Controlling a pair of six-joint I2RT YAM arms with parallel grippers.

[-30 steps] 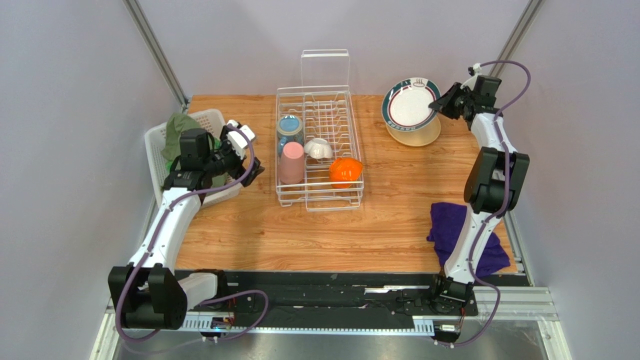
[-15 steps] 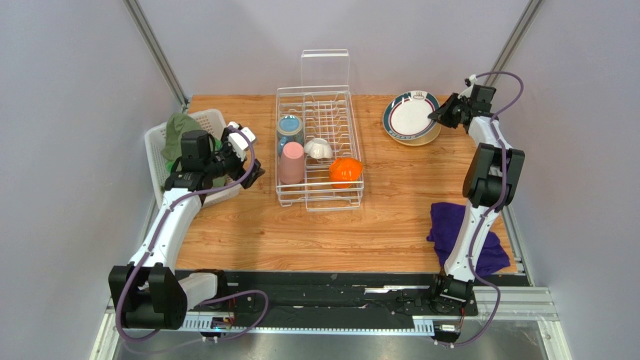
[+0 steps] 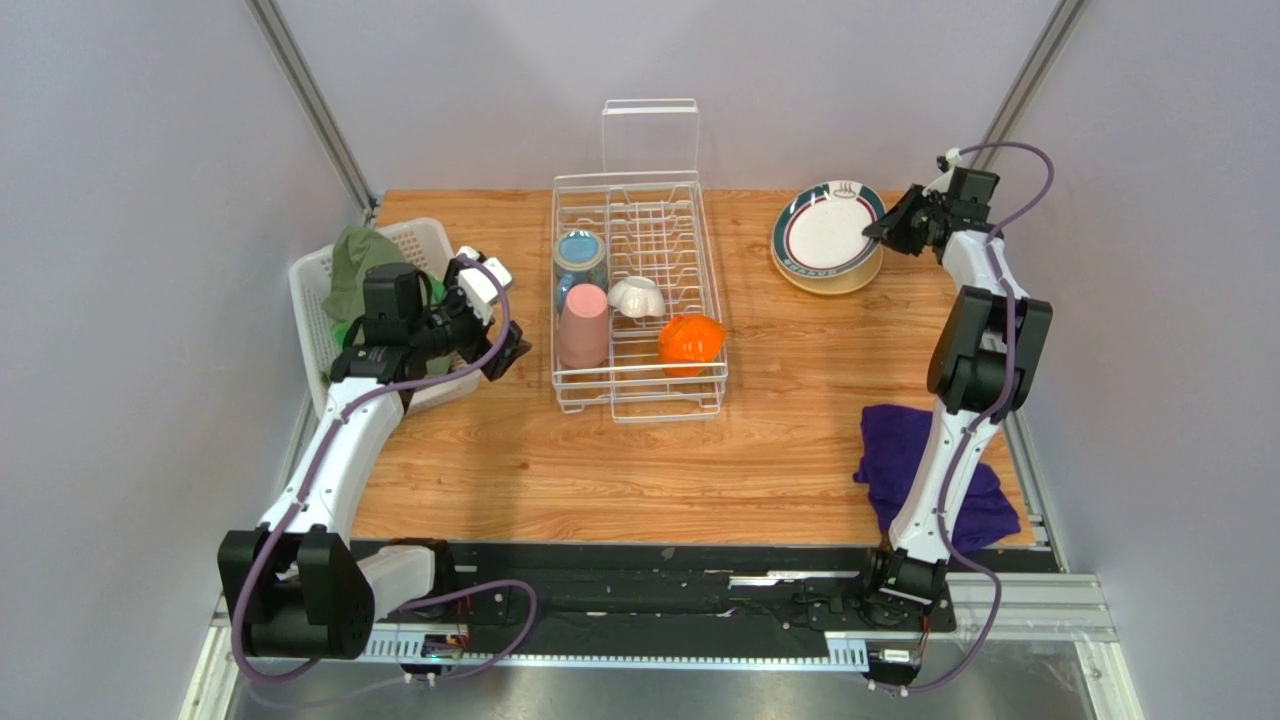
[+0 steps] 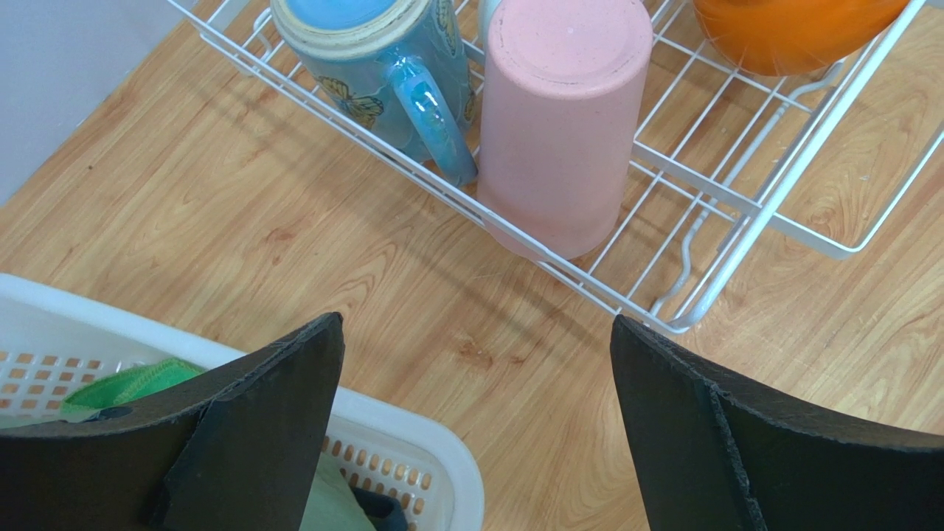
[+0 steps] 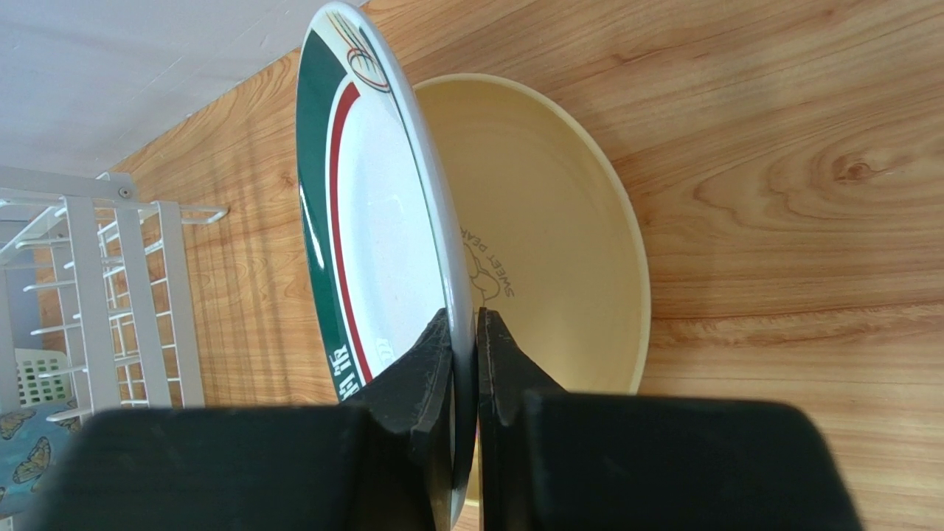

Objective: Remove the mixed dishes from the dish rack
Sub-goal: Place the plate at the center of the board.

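Note:
The dish rack stands at the table's middle back, holding the blue mug, the upturned pink cup, the small white cup and the orange bowl. My left gripper hangs open and empty left of the rack, over the basket's corner; in its wrist view the pink cup and mug lie ahead. My right gripper is shut on the rim of the dark-rimmed white plate, tilted just above the pale yellow plate. The right wrist view shows the fingers pinching that plate over the yellow plate.
A white slatted basket with green cloth sits at the left edge, under my left gripper. A purple cloth lies at the front right. An upright white wire frame stands at the rack's far end. Walls close in on both sides.
My right gripper has lowered the dark-rimmed plate toward the yellow plate and tipped it flatter. The left arm has not moved.

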